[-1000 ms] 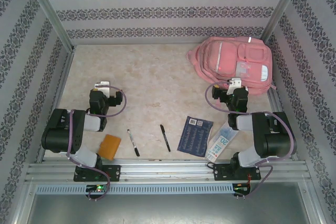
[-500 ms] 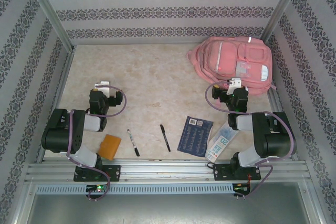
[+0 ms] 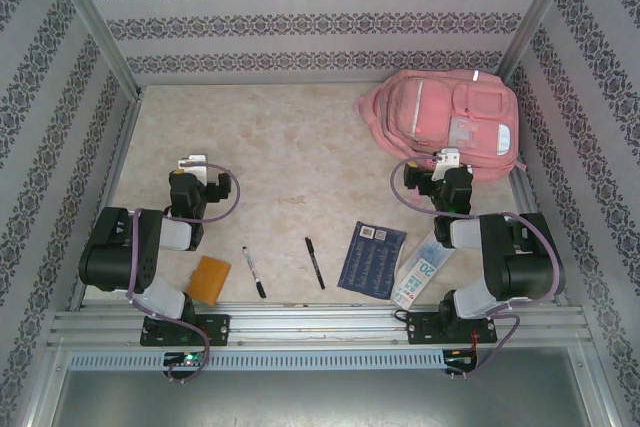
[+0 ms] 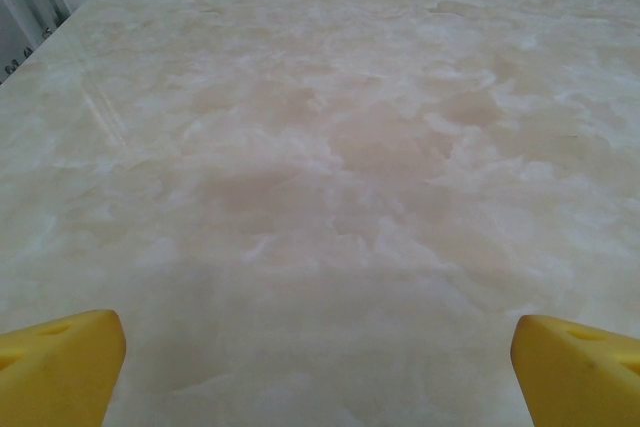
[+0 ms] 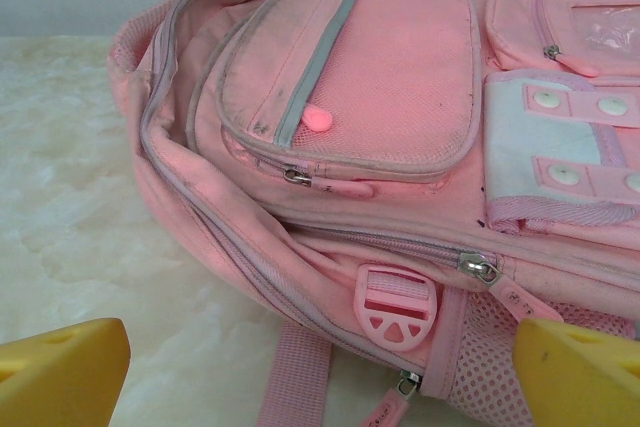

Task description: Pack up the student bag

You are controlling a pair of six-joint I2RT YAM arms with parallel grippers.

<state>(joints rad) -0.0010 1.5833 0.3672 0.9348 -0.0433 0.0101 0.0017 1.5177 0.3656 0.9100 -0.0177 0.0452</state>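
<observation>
The student bag point(image 3: 440, 119) is a large pink backpack lying at the back right of the table, front pockets facing up. In the right wrist view the student bag point(image 5: 400, 77) is close ahead, with zipped pockets, a grey strip, a pink buckle and a strap showing. My right gripper point(image 3: 447, 157) stands just short of the bag's near edge. The right gripper point(image 5: 320, 377) is open, its yellow fingertips point(image 5: 60, 372) wide apart with nothing held. My left gripper point(image 3: 193, 162) hovers over bare table at the left. The left gripper point(image 4: 320, 377) is open and empty.
Near the front edge lie an orange pad point(image 3: 210, 278), a white-capped marker point(image 3: 253, 272), a black pen point(image 3: 314, 262), a dark blue booklet point(image 3: 372, 259) and a white and blue box point(image 3: 423, 272). Patterned walls and metal rails enclose the marble-look table point(image 3: 290, 147).
</observation>
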